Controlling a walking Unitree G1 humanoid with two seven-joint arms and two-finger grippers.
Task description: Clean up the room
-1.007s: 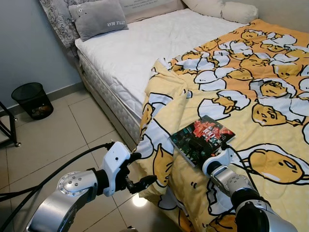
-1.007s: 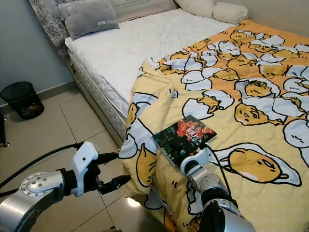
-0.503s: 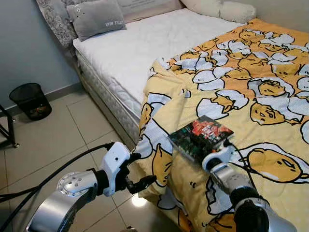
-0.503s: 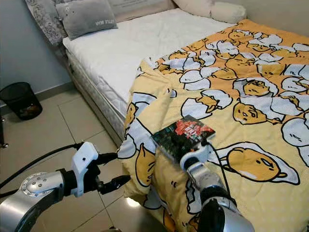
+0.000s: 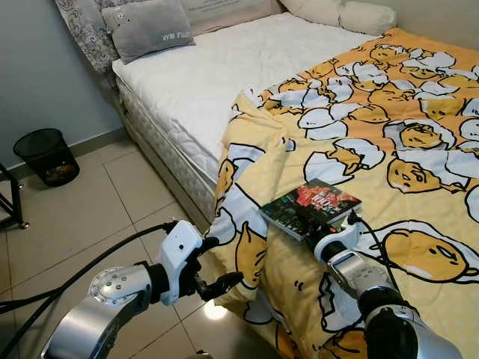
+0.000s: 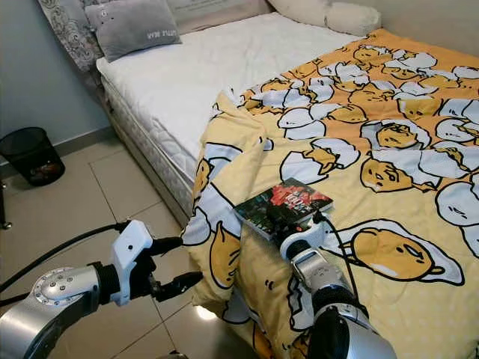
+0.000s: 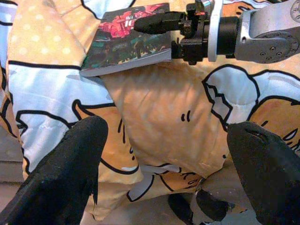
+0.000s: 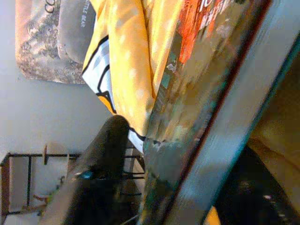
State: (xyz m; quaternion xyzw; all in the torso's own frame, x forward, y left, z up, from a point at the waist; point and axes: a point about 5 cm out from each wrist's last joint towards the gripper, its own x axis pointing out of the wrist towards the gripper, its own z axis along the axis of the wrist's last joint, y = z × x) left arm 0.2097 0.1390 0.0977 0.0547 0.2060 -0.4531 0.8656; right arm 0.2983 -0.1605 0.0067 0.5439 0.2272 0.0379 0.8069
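A dark book (image 5: 310, 206) with a red-lettered cover lies on the yellow egg-print blanket (image 5: 389, 134), near the bed's side edge. My right gripper (image 5: 325, 223) is at the book's near edge. One black finger (image 7: 157, 22) lies over the cover and the other sits under the edge, so it is shut on the book (image 8: 206, 93). The gripped edge looks slightly raised off the blanket. My left gripper (image 5: 223, 260) is open and holds nothing. It hovers above the tiled floor beside the hanging blanket corner (image 7: 154, 140).
The white mattress (image 5: 217, 75) is bare on its left half, with a grey pillow (image 5: 150, 30) at the head. A black wastebasket (image 5: 45, 155) stands by the wall, and a black rack leg (image 5: 11, 202) is at the far left. Tiled floor (image 5: 90, 217) runs beside the bed.
The right gripper has closed onto the book's near edge, and the book now sits tipped and slightly lifted. The left arm has held still. The camera shifted a little.
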